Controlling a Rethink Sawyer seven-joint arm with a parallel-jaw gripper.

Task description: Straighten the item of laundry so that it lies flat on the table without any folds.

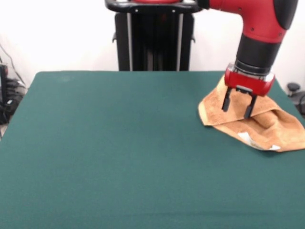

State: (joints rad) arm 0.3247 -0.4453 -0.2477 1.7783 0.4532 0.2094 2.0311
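While the red-black arm reaches down from upper right, its gripper (pixel 237 106) (fingers spread, holding nothing) hangs over the crumpled towel (pixel 255 121) at the desk's (pixel 119 152) right edge.

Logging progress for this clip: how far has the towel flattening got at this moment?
Nothing looks finished: the towel lies bunched and folded near the table's right edge in the front view, a white tag showing at its near edge. In hand: the gripper hangs open over the towel's folds, gripping nothing. Left: pulling the folds out so it lies flat.
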